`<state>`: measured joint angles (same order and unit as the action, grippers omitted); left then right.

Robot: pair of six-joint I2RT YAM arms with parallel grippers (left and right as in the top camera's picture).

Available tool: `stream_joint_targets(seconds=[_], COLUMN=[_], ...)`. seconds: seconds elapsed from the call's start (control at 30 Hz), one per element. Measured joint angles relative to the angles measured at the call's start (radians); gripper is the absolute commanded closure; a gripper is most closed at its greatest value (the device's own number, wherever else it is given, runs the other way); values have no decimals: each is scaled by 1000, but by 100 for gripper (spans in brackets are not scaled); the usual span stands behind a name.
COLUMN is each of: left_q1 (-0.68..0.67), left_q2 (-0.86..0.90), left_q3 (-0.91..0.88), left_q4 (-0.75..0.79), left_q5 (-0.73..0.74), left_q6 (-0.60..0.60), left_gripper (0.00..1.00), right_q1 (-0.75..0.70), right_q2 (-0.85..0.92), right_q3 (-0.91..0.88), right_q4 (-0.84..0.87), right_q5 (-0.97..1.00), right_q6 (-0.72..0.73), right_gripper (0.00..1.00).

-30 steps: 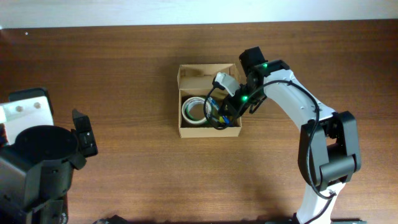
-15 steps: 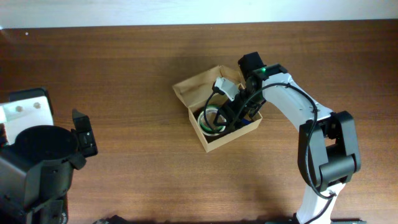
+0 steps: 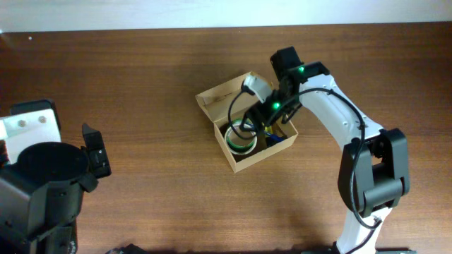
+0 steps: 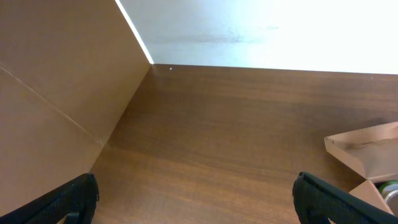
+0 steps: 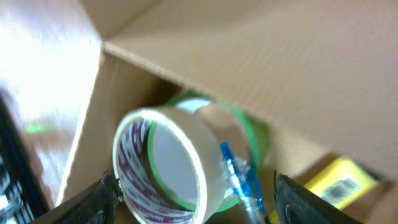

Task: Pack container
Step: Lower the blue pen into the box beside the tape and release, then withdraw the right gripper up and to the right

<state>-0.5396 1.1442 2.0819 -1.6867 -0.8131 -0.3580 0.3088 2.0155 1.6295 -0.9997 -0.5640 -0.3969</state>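
**Right tool wide over the open container, left tool wide and parked**

Brown wood-grain surface (image 3: 141, 85) carries everything. The container (image 3: 240, 164) is the reference; it sits a bit right of middle in the overhead view, turned at an angle to the surface edges.

Left arm (image 3: 42, 183): big black-and-white bulk, well apart from the container, off to the side its flap lid points toward. Left tool (image 4: 199, 199) is spread wide, nothing between its fingers. In the left wrist view it looks across bare wood, with only a corner of the container showing far off.

Right arm (image 3: 332, 113): white links and black joints, reaching in from the container's far side from the left arm, green lights lit near the wrist. Right tool (image 5: 200, 202) is at the container's open top, right over the contents. Its fingers are set wide apart and nothing is gripped between them. Can't tell if a fingertip touches anything inside.

The container is tan cardboard and plain. Its flap lid (image 3: 222, 95) is folded back flat and open, on the side away from the contents.

A black cable (image 3: 234, 116) from the right wrist loops over the container's opening.

Inside the container:
- A tape roll (image 5: 165, 168), pale with red print on its inner core, tilted.
- A green-edged roll (image 5: 252, 134), just behind the tape roll and touching it.
- A blue pen-like item (image 5: 239, 177), lying against the rolls. Blurred, so type unclear.
- A yellow item (image 5: 339, 180) with a barcode label, beside the blue one, near the container wall.
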Motion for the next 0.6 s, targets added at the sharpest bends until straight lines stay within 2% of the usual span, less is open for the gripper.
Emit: stream_joint_targets(seconds=[0.13,0.2,0.4,0.53,0.6], left_q1=[0,0,0,0,0], left_q2=[0,0,0,0,0], left_q3=[0,0,0,0,0], left_q4=[0,0,0,0,0], left_q5=[0,0,0,-4,-10], left_q6=[0,0,0,0,0], left_gripper=[1,1,0,1,1], right_q1=[33,52,53,-4,-50], right_q2=[0,2,2,2,2], right_q3=[98,165,350,412,420], right_q4=[-30,-55,-139,-202,-237], right_q5=[92,172,397,472,491], right_q6=[92,157,322,389,422], right_gripper=[18,23,58,94,96])
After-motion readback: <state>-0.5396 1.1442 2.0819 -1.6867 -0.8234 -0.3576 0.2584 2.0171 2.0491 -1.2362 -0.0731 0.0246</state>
